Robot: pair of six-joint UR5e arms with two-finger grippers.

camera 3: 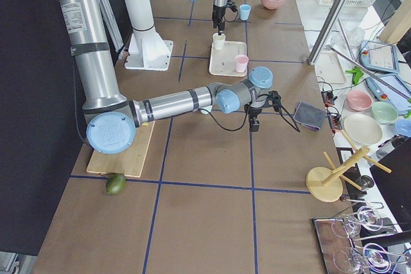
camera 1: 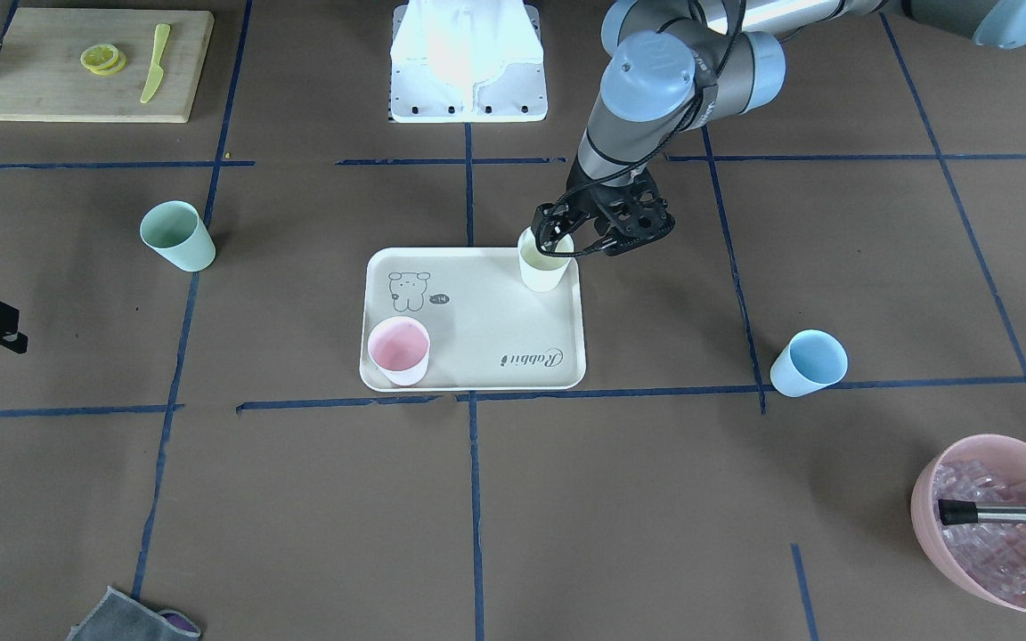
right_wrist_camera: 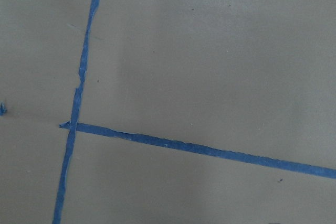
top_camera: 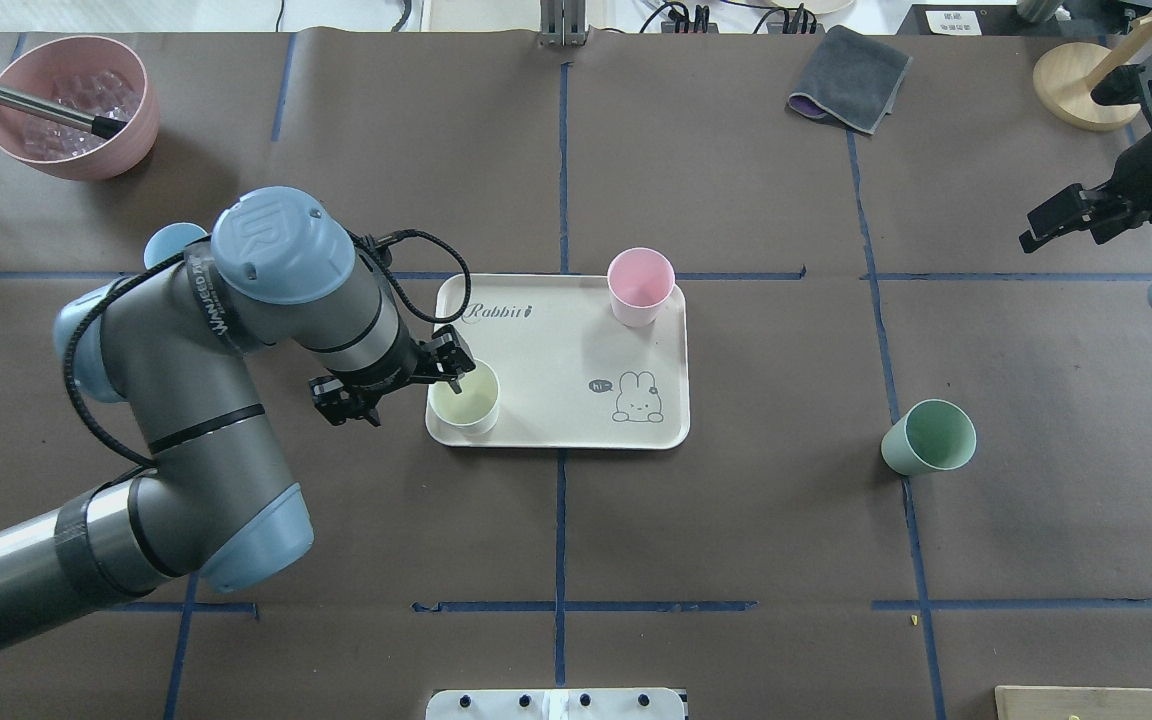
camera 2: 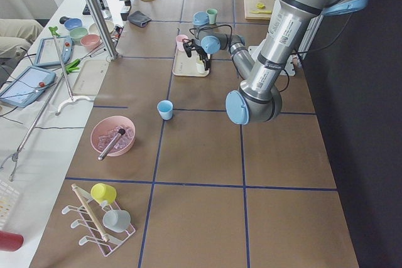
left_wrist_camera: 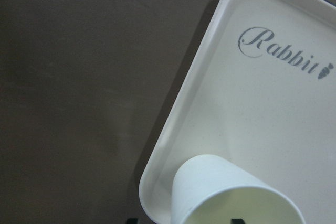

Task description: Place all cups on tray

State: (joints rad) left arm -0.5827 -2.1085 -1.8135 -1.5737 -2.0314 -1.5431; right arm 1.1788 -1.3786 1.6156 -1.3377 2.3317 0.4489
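— How far along are we?
— Halfway, we'd say. The tray [camera 1: 495,312] holds the pink cup [camera 1: 398,349] and the yellow cup [camera 1: 547,267] in opposite corners. The green cup [camera 1: 177,235] and blue cup [camera 1: 809,362] stand on the table, well apart from it.
— And the left gripper [camera 1: 556,239]?
— It straddles the yellow cup's rim with its fingers parted, so we judge it released. The right gripper [top_camera: 1036,232] is open and empty.
— Anything inside?
— The cups look empty. Only the bowl [camera 1: 924,525] holds something: ice cubes [camera 1: 994,534] and a metal rod [camera 1: 1012,514].

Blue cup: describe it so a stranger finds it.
Start at the tray mid-table. Between it and the pink ice bowl on the robot's left, one cup stands on bare table. It alone is light blue; the green cup stands off the tray's other side.
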